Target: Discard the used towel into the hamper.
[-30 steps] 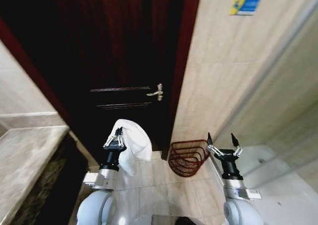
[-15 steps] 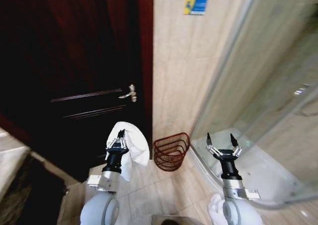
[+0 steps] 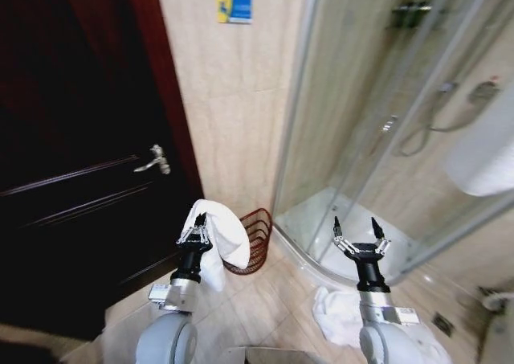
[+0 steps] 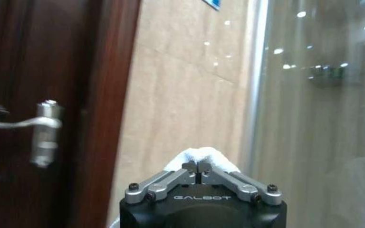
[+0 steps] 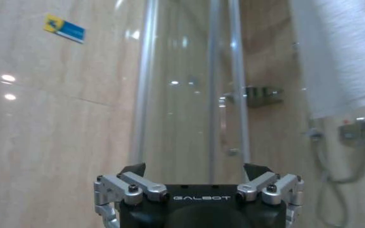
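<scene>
1. My left gripper (image 3: 196,229) was pinched tight on the white towel (image 3: 223,237), held up in the air, so pickup was done.
2. The hamper (image 3: 254,243) stood on the floor against the tiled wall (image 3: 233,115), just beyond the towel; the drop remained.
3. My right gripper (image 3: 360,237) waited spread and empty.

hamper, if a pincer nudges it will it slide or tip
Probably slides: the hamper looks like thin open wire, so likely light, and the floor tiles look glossy. It seems wider at the rim, so a high push might tip it.
</scene>
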`<state>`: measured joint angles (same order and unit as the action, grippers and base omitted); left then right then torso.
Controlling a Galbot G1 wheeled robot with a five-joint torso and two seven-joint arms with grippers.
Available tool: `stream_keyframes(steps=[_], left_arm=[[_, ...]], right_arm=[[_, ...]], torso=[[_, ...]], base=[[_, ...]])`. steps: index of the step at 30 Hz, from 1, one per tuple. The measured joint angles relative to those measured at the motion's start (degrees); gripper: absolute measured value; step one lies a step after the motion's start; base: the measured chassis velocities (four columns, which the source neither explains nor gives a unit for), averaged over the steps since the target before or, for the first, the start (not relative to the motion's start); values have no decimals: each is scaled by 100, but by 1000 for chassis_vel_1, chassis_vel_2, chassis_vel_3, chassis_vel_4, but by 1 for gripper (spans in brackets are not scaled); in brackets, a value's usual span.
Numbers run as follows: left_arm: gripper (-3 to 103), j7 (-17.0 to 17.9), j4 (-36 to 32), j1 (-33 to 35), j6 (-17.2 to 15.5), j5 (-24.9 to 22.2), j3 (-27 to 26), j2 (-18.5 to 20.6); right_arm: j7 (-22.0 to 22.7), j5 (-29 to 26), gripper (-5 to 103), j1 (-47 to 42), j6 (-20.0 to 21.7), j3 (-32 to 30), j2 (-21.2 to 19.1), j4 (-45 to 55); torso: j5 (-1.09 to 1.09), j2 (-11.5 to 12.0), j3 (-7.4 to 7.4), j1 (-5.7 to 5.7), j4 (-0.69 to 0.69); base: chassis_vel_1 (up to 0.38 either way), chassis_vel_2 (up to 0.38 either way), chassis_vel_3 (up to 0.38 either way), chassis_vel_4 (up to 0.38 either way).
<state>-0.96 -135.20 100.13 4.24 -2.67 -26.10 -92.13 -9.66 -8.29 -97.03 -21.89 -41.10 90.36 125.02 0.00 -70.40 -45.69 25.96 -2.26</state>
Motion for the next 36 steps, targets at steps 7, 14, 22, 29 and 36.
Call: stream_keyframes(steps=[7,14,22,29,36], left_arm=[[0,-46,366,-134,118,-182,29,77],[0,-109,919,-411,150,-176,172,165],[0,-117,1241,-701,111,-368,143,395],[0,-120,1692,-1209,-28,-891,-7,1058],[0,-186,2148,-1706,-73,-1181,-36,1580]], right_arm=[[-3,33,100,-3,0,14,-3,-31],[-1,48,100,-52,-4,-34,-51,-75],[2,43,100,-70,-121,-67,-34,-152],[1,107,100,-110,-196,-59,25,-194],[9,158,100,-163,-193,-117,74,-197]], torso=[[0,0,0,0,2],[0,0,0,0,-1],[0,0,0,0,0],[-1,0,0,0,0],[0,0,0,0,0]], base=[[-114,-107,-98,-92],[-13,-6,-5,-9],[0,0,0,0],[0,0,0,0],[0,0,0,0]])
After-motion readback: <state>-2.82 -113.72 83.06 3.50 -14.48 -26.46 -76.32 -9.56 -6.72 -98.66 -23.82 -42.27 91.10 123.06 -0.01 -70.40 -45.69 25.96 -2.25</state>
